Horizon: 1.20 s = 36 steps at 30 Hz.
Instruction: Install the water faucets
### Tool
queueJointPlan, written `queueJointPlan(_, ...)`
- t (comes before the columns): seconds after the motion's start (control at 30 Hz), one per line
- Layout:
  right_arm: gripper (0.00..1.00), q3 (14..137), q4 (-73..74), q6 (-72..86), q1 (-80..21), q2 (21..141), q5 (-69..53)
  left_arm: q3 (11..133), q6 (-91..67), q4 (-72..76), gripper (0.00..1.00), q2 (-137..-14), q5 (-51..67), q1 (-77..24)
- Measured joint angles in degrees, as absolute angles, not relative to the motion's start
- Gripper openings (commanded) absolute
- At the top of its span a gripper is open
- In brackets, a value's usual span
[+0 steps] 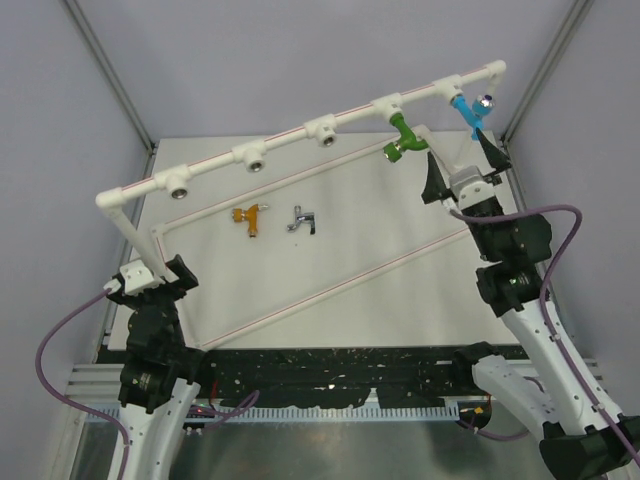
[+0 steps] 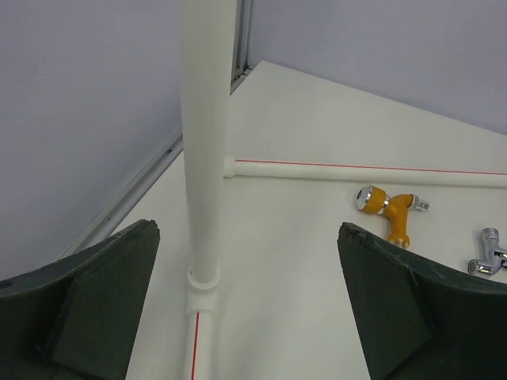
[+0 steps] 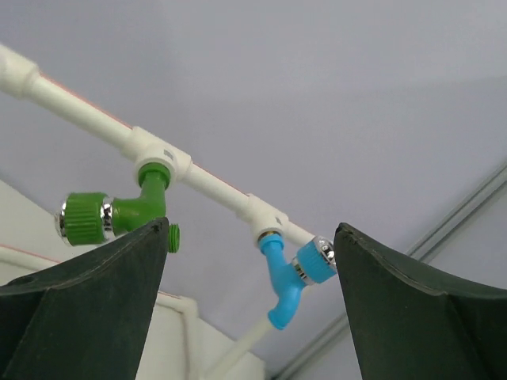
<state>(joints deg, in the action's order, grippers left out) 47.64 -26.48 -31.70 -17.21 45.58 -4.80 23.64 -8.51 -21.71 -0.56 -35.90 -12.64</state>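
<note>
A green faucet and a blue faucet hang from sockets at the right end of the white pipe frame. The right gripper sits just below them, jaws apart and empty. Orange and silver faucets lie on the table. The left gripper stands wide open astride the frame's upright post.
</note>
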Motion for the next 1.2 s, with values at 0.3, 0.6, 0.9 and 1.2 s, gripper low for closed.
queueJointPlan(0.3,0.88,50.59,-9.72,-72.44,-21.41,49.60,-7.53,23.64,-8.51,-21.69,1.00,-0.56,-35.83,-13.15)
queueJointPlan(0.6,0.88,51.53,-9.50,-90.61,-25.78,56.97,-3.55,23.64,-8.49,-21.69,1.00,-0.56,-35.73,-13.50)
queueJointPlan(0.9,0.52,53.52,-13.50,-96.31,-26.48,65.04,0.25,23.64,-8.49,-21.69,1.00,-0.56,-35.70,-13.50)
queueJointPlan(1.2,0.17,58.28,-13.87,-76.97,-26.04,66.15,-0.99,23.64,-8.49,-21.71,1.00,-0.56,-35.68,-13.54)
